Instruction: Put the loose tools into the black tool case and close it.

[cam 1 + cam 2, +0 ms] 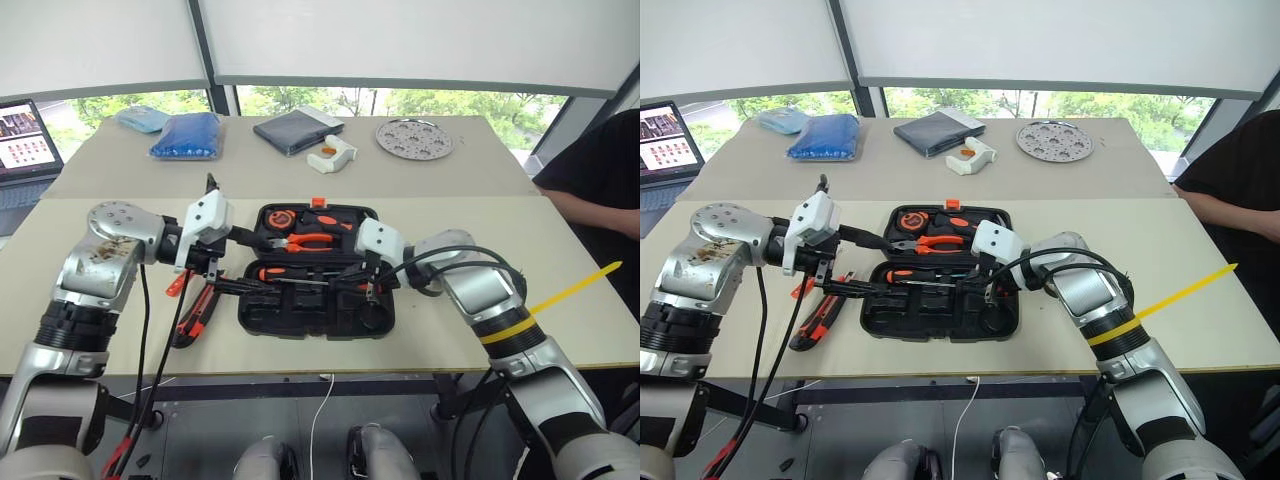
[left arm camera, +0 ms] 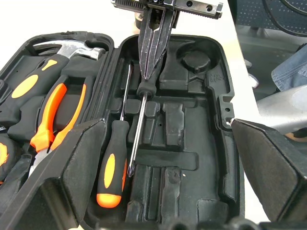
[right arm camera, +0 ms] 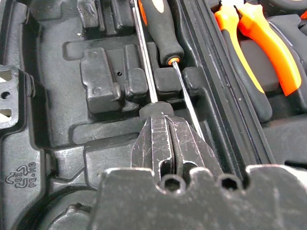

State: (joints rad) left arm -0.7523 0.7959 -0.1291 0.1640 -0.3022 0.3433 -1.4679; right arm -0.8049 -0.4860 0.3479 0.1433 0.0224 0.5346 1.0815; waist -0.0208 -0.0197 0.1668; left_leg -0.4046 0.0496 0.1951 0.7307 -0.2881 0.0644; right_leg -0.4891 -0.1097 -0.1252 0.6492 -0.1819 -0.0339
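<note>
Over the open black tool case (image 1: pixel 315 315), the right end effector (image 2: pixel 152 72) is clamped on a screwdriver (image 2: pixel 136 132) lying in its front tray, while the left end effector (image 1: pixel 240 285) stands wide. Beside the case, a utility knife (image 1: pixel 195 318) rests on the beige tabletop (image 1: pixel 560 300). Beyond lie a laptop (image 1: pixel 25 150), blue bags (image 1: pixel 188 135) and windows (image 1: pixel 400 100).

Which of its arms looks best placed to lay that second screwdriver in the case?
The right, probably. The right gripper is shut on the second screwdriver over the black tool case; the left gripper is open, holding nothing.
</note>
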